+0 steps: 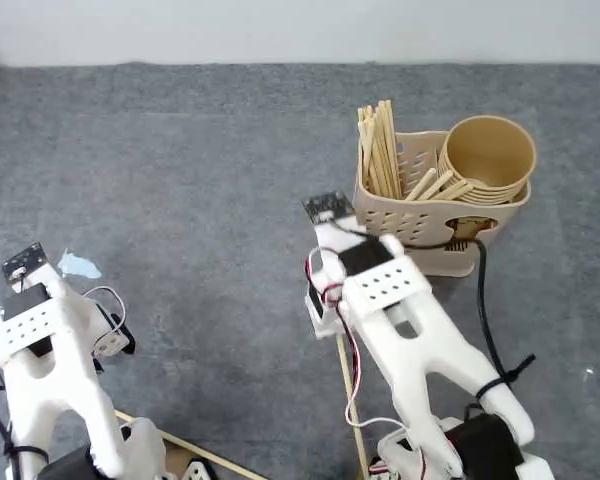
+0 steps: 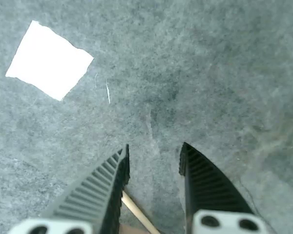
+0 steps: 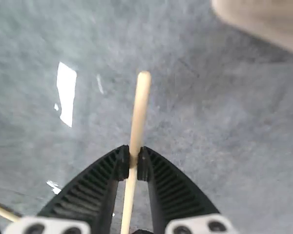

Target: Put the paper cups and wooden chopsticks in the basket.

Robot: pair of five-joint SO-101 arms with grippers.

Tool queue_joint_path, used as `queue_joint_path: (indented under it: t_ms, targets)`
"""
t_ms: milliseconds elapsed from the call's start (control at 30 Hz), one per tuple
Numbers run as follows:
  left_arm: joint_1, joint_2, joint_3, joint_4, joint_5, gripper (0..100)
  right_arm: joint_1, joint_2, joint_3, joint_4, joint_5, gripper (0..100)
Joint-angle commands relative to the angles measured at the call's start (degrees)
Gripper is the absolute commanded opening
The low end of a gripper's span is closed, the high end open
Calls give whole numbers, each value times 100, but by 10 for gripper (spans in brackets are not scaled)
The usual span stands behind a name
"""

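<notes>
The right tool (image 3: pixel 130 158) is pressed together on one wooden chopstick (image 3: pixel 139 107). It pinches the stick partway along, so a short end pokes out in front, and that end can probably go into the basket first. The basket (image 1: pixel 420 215) sits at the far right of the grey worktop (image 1: pixel 180 150). The paper cups (image 1: pixel 490 155) are already stacked inside it, open end up, next to a bunch of chopsticks (image 1: pixel 380 150) standing up. The right arm (image 1: pixel 400 300) is close to the basket, so this looks like the carrying step. The left tool (image 2: pixel 154 156) is spread apart and holds nothing. It hangs low over the worktop near a white scrap of paper (image 2: pixel 49 61). A loose chopstick (image 2: pixel 136 212) lies just under it, so that one may be next. The high view shows the basket, the cups and how near the right arm is, but the arm hides the pinch. The right wrist view shows the pinch well. The left wrist view shows the gap between the left tool's fingers.
</notes>
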Motion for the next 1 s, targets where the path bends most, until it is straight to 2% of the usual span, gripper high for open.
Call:
queue_joint_path:
  t_ms: [0,267,467,700,967]
  targets:
    - [0,-229,-75,-70,-44,167,-4,4,-1073,602,26,8]
    - [0,-229,-259,-70,-53,167,-4,4,-3138,1815,35,8]
    - [141,-211,-514,-79,-62,169,40,4,-4668,2273,53,8]
    - [756,-185,-418,-510,-62,170,295,13,-6365,2123,484,8]
    - [879,-193,-84,-1116,-53,170,1560,13,-7077,611,721,8]
